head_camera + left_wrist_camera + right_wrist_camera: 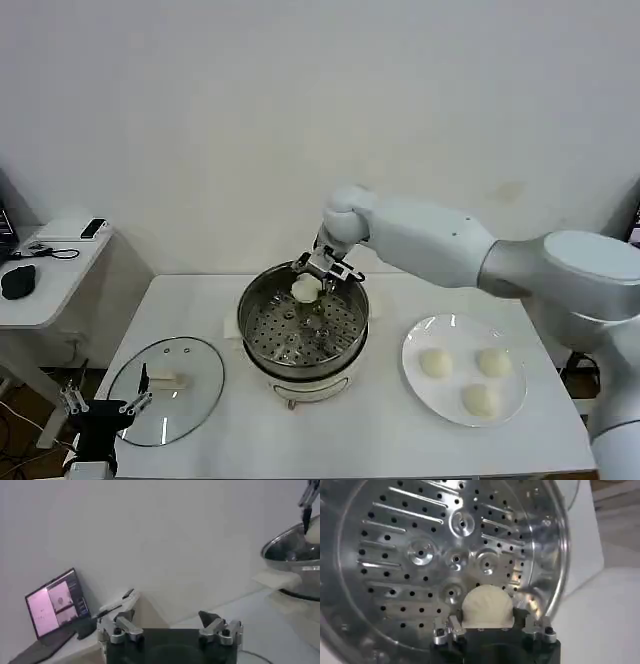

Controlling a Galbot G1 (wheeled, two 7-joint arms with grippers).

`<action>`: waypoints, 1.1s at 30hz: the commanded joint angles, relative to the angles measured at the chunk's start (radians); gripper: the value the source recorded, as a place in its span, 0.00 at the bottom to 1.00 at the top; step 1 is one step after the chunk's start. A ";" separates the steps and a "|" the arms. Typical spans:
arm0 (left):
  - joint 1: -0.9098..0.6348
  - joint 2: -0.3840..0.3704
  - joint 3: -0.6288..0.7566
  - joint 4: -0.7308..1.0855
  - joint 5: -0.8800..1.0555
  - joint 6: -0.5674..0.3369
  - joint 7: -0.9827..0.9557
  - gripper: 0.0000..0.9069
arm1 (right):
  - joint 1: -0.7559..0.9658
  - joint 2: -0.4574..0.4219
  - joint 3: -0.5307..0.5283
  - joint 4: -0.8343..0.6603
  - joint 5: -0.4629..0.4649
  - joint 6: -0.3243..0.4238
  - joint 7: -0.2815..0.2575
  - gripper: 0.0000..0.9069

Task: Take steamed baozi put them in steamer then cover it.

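Right gripper (318, 275) pinches one cream-white baozi bun (305, 289) over the shiny perforated steel steamer (262, 300), 12 o'clock rim side, leaving room for three buns (481, 400) still plated. Left gripper (105, 403) spread, idle beside clear glass lid (195, 370).

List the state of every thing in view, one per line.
Right gripper: shut on one baozi, above the steamer's tray.
Left gripper: open, idle by the table's left edge.
Steamer: uncovered, tray bare.
Cover: flat on the table, left of the steamer.
Plate: holds three baozi.
Laptop: open, screen lit.
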 commanded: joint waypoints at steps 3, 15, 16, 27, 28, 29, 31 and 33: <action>0.000 0.000 -0.002 0.001 0.000 -0.001 -0.001 1.00 | -0.039 0.053 0.010 -0.090 -0.070 0.068 0.027 0.76; 0.004 -0.003 -0.006 -0.002 -0.002 -0.002 -0.002 1.00 | 0.073 -0.035 0.005 0.077 0.043 -0.022 0.015 1.00; 0.004 -0.003 -0.006 -0.002 -0.003 -0.002 -0.002 1.00 | 0.082 -0.043 0.004 0.083 0.048 -0.030 0.013 1.00; 0.010 0.013 0.002 0.009 -0.015 -0.010 -0.005 1.00 | 0.312 -0.419 -0.052 0.443 0.325 -0.290 -0.002 1.00; 0.011 0.019 0.003 0.008 -0.018 -0.010 -0.005 1.00 | 0.325 -0.456 -0.069 0.468 0.328 -0.309 -0.004 1.00; 0.012 0.021 0.004 0.008 -0.020 -0.010 -0.005 1.00 | 0.335 -0.483 -0.080 0.489 0.329 -0.324 -0.004 1.00; 0.012 0.032 0.005 0.004 -0.028 -0.011 -0.005 1.00 | 0.349 -0.558 -0.125 0.548 0.332 -0.367 -0.003 1.00; 0.010 0.037 0.003 0.000 -0.039 -0.010 -0.005 1.00 | 0.355 -0.672 -0.172 0.624 0.333 -0.408 -0.002 1.00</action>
